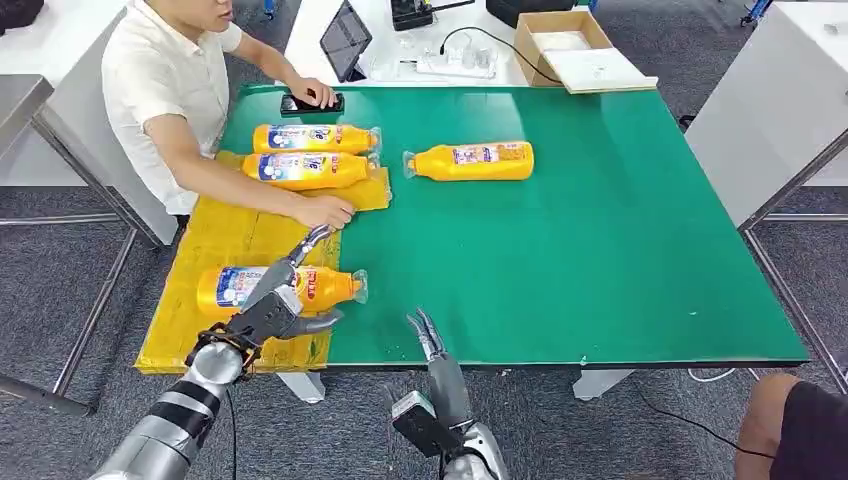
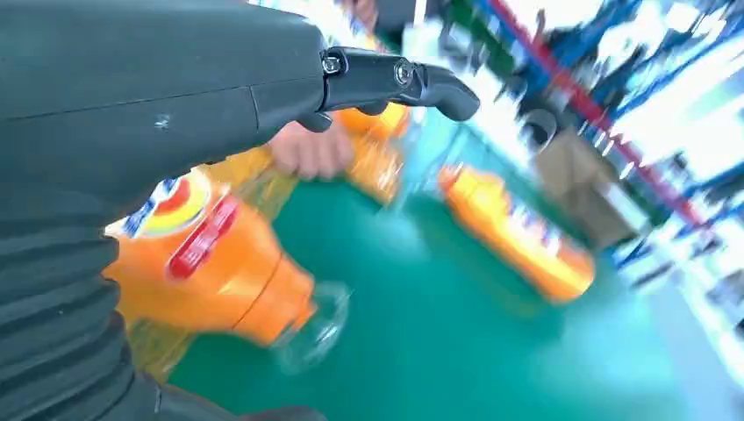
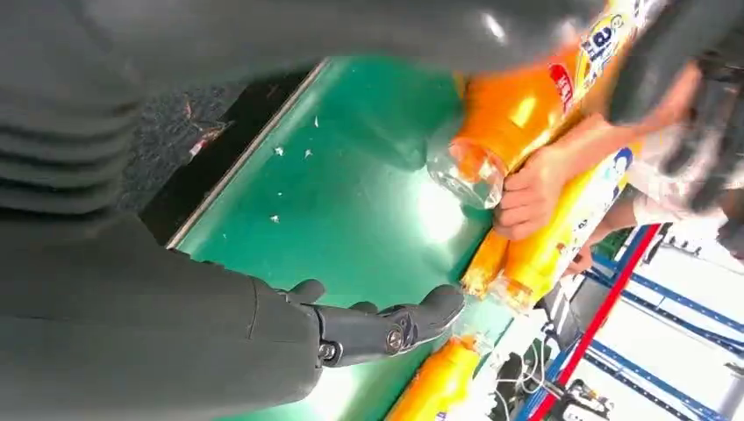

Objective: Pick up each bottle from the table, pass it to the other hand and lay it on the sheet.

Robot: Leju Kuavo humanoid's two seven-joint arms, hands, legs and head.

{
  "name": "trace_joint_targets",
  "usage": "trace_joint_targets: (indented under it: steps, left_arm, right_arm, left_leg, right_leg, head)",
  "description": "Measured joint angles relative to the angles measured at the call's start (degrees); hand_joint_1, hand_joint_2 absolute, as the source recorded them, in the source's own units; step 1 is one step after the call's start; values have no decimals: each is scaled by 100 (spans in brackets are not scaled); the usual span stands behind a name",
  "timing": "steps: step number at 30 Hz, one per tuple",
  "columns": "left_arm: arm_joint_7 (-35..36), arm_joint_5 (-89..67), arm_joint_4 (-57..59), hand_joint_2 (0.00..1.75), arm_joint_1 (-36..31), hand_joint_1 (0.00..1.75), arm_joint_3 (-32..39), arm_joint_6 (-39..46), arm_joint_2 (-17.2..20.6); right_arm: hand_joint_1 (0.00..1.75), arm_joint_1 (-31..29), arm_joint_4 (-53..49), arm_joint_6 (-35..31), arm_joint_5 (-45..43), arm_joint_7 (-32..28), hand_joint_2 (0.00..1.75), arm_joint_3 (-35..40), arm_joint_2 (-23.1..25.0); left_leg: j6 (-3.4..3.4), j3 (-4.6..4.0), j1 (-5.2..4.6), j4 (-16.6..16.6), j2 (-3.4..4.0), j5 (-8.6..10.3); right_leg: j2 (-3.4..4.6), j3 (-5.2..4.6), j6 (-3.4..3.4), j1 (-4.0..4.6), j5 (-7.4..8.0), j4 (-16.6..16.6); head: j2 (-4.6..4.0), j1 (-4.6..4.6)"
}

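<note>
Three orange bottles lie on the yellow sheet [image 1: 215,235] at the table's left. Two [image 1: 310,137] [image 1: 305,170] lie side by side at the far end. The near one [image 1: 325,285] [image 2: 219,272] [image 3: 513,114] lies on its side with its clear cap toward the green mat. My left hand [image 1: 275,305] [image 2: 175,105] hovers over it with its fingers spread and nothing in its grip. Another bottle [image 1: 470,160] [image 2: 518,232] lies alone on the green table [image 1: 600,260]. My right hand [image 1: 430,335] [image 3: 263,333] is open at the table's front edge.
A seated person [image 1: 160,80] at the far left rests one hand [image 1: 325,210] on the sheet and the other on a phone [image 1: 310,103]. A cardboard box [image 1: 570,45] and a tablet [image 1: 345,40] stand behind the table. Someone's knee [image 1: 790,420] shows at the near right.
</note>
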Motion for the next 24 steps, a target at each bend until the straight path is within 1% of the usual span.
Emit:
trace_joint_targets:
  steps: [2,4,8,12,13,15,16,19,23,24]
  left_arm:
    - [-112,177,-214,175,95,0,68,113,-55]
    - [-221,704,-501,175,224,0,159,-114,-140]
    - [-168,1635,-1137,175,583,0,388,-383,-347]
    - [48,2541,-1876,175,1307,0,560,-589,-614]
    - [61,2704,-2037,175,1504,0,590,-632,-654]
    - [70,2919,-2342,175,1889,0,621,-656,-762]
    - [70,2950,-2440,175,2027,0,625,-656,-796]
    - [33,2962,-2644,175,2314,0,629,-541,-887]
    - [-116,2844,-2790,175,2573,0,638,-265,-1033]
    - [-125,2826,-2810,175,2601,0,638,-243,-1054]
  right_arm:
    - [0,1,0,39,15,0,175,22,0]
    - [0,6,-2,52,15,0,175,37,0]
    - [0,115,-215,17,-186,0,175,33,-7]
    - [0,539,-1442,-333,-89,26,175,-57,-162]
    - [0,656,-1853,-433,-33,33,175,-116,-225]
    - [0,873,-2806,-520,-194,22,175,-336,-345]
    - [0,946,-3156,-505,-260,17,0,-449,-380]
    - [0,1149,-4026,-498,-400,0,0,-764,-450]
    - [0,1394,-4596,-601,-326,0,0,-1158,-489]
    - [0,1443,-4658,-605,-319,0,175,-1209,-492]
  left_leg:
    - [0,-1,0,0,2,0]
    - [0,-3,-1,0,3,-1]
    - [1,-4,-2,0,2,-3]
    - [3,-11,-4,0,3,-6]
    - [4,-13,-5,0,3,-7]
    - [7,-17,-6,0,2,-11]
    - [7,-18,-6,0,2,-12]
    - [8,-17,-7,0,2,-13]
    - [8,-15,-7,0,3,-12]
    - [8,-15,-7,0,3,-12]
  right_leg:
    - [0,-1,0,0,0,0]
    - [1,-3,0,0,0,-1]
    - [1,-4,0,-1,0,-2]
    - [1,-12,2,-2,-2,-5]
    - [1,-14,3,-2,-4,-7]
    - [0,-17,3,-3,-5,-9]
    - [0,-18,3,-3,-5,-11]
    - [0,-17,3,-4,-5,-12]
    - [0,-16,4,-3,-4,-12]
    - [0,-16,4,-2,-4,-12]
  head:
    - [0,0]
    - [0,0]
    - [0,2]
    - [0,0]
    - [0,0]
    - [0,2]
    - [0,0]
    - [0,0]
    - [0,0]
    - [0,0]
